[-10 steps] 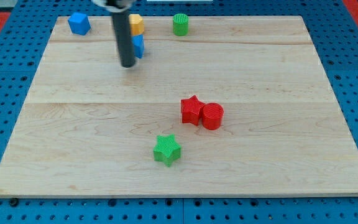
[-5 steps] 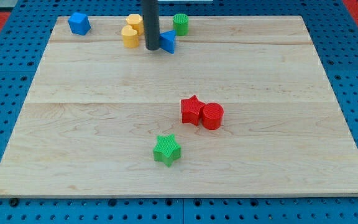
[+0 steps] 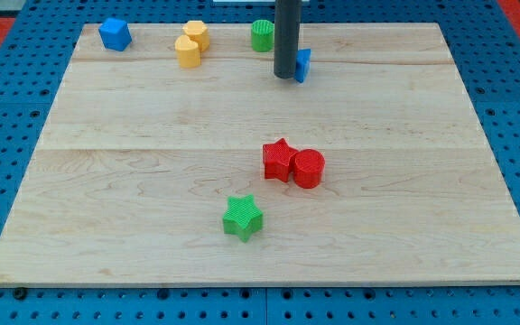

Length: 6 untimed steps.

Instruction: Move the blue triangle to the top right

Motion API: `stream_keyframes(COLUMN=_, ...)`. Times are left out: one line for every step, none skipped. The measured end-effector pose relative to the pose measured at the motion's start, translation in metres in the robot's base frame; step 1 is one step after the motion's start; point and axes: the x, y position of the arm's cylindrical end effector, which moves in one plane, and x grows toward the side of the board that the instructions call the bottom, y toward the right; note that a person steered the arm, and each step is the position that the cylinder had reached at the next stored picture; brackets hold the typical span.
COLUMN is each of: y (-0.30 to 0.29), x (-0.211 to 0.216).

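The blue triangle (image 3: 303, 64) lies near the top of the wooden board (image 3: 260, 235), a little right of centre. My dark rod comes down from the view's top. My tip (image 3: 284, 76) touches the triangle's left side and hides part of it. A green cylinder (image 3: 262, 35) stands just up and to the left of the rod.
Two yellow blocks (image 3: 190, 43) sit together at the top, left of centre. A blue block (image 3: 115, 33) is at the top left corner. A red star (image 3: 278, 160) touches a red cylinder (image 3: 308, 169) in the middle. A green star (image 3: 242, 218) lies below them.
My tip has moved right along the top of the board, pushing the blue triangle from beside the yellow blocks to past the green cylinder. The other blocks have not moved.
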Motion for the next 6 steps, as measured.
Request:
stream_keyframes(y=0.013, x=-0.019)
stream_keyframes(y=0.046, x=-0.02)
stream_keyframes(y=0.064, x=-0.02)
stream_keyframes(y=0.067, x=-0.023)
stream_keyframes(y=0.071, x=-0.04)
stream_keyframes(y=0.083, x=-0.048)
